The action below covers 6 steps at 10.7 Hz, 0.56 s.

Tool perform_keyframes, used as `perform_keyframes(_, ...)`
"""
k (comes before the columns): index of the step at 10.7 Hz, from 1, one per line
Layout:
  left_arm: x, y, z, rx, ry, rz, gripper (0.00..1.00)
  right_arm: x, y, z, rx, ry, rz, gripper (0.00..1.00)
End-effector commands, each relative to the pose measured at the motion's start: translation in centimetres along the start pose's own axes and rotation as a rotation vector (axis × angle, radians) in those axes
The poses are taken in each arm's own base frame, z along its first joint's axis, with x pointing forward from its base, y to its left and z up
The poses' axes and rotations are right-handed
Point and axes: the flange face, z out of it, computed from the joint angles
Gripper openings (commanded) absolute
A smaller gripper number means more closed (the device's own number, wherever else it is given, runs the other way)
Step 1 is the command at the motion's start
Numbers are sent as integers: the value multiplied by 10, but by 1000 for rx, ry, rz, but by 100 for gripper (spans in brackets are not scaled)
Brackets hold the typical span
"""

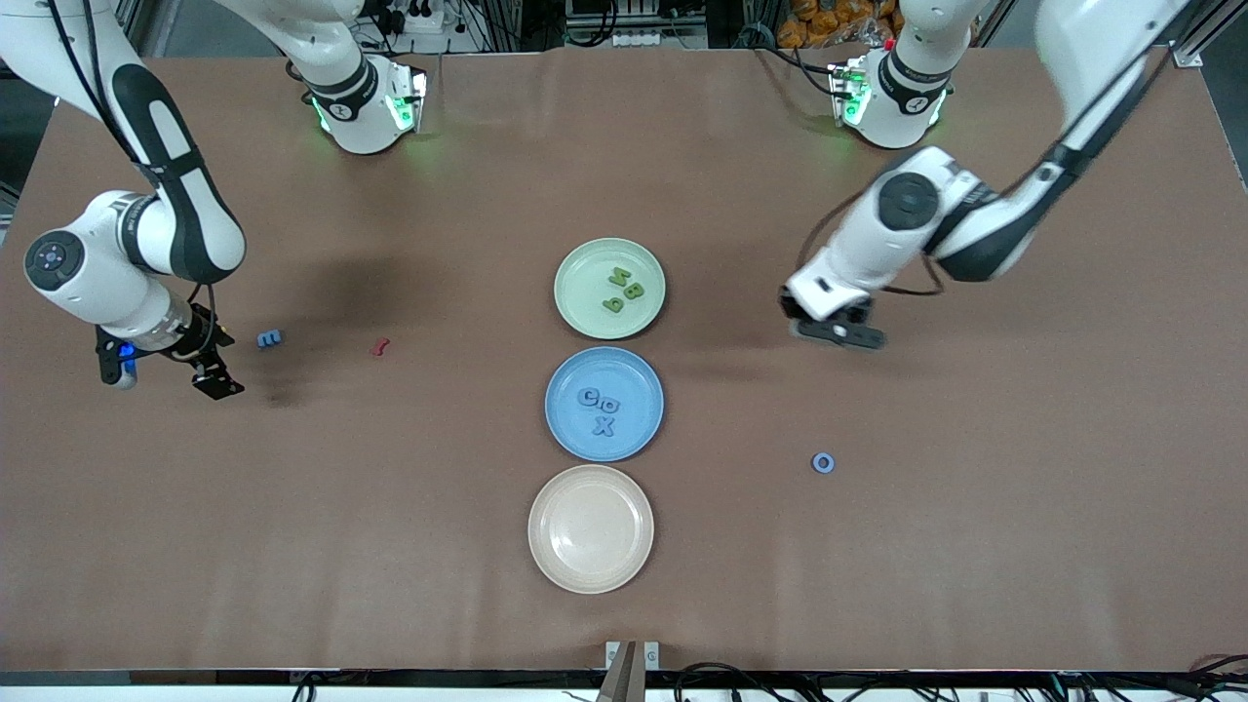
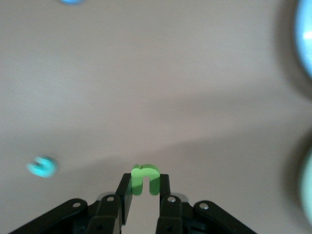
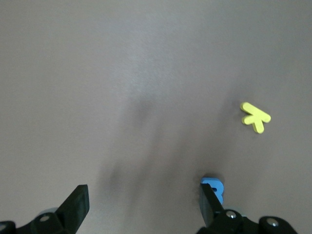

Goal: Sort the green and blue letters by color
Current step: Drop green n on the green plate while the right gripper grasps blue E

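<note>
A: What is each hand doing?
B: The left hand (image 2: 141,195) is pinching a green letter (image 2: 145,178) over bare tabletop (image 1: 975,546), beside the green plate (image 1: 581,303). The right hand (image 3: 141,204) is hanging spread wide at its own end, a blue letter (image 3: 213,187) lying by one finger (image 3: 207,204).

A: And what are the plates holding?
B: The green plate is carrying three green letters (image 1: 624,289); the blue plate (image 1: 570,434) is carrying three blue letters (image 1: 601,409); the cream plate (image 1: 549,561) is bare. A blue O (image 1: 823,462), a blue E (image 1: 269,338), a yellow K (image 3: 255,117) and a dark red letter (image 1: 380,346) are lying loose.
</note>
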Motion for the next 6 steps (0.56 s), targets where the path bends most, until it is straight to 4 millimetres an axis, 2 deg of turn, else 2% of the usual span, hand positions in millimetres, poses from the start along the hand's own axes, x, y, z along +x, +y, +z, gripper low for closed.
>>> perform_keyframes(1,-22,141,-4,-80,-36,-174,0,-20,29,14,20,15,42,100)
perform_keyframes(3,-30,219,8,-88,-34,-269,0,-28,40,22,7,6,49,100)
perform_keyframes(4,-31,247,30,-64,-32,-322,0,-32,46,26,4,2,52,100)
perform_keyframes(5,-42,275,51,-34,-24,-347,0,-36,51,30,4,2,52,100)
perform_keyframes(6,-47,290,69,-6,-9,-366,0,-42,57,33,6,2,50,100)
